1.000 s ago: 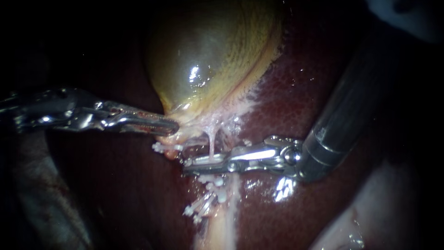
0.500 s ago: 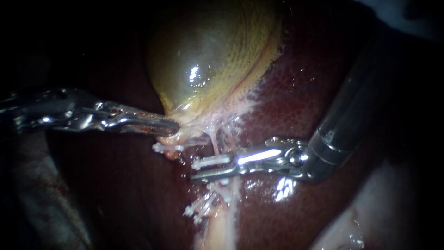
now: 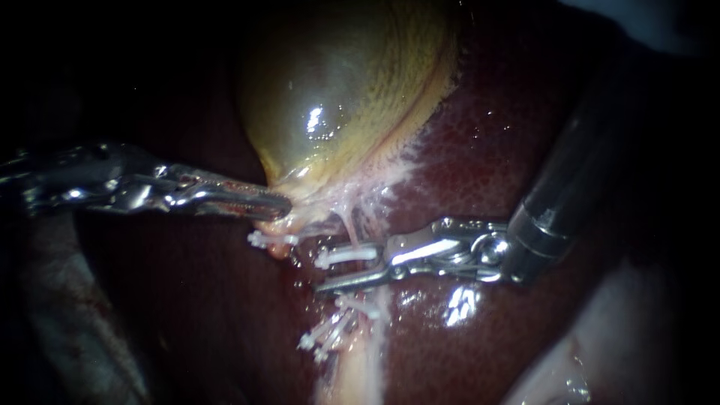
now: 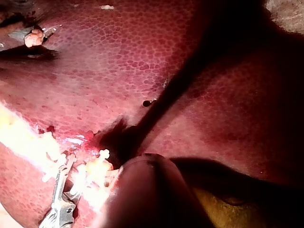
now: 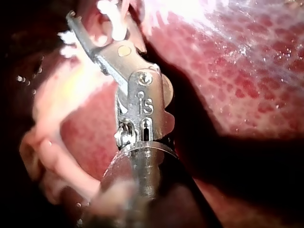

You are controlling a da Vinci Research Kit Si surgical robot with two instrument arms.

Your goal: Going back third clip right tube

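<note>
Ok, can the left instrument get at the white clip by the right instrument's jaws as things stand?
Probably not: the left instrument is shut on tissue under the gallbladder, and the right instrument, jaws open, sits at the clip.

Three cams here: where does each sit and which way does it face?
Endoscope view: close above, facing gallbladder and liver; left instrument enters from the left, right instrument from upper right, jaws open.
Left wrist view: on the left arm, looking along its own dark shaft at liver; right instrument beside it.
Right wrist view: on the right arm, looking along its own shaft to open jaws by a white clip.
Shared: all three show the right instrument and liver.
</note>
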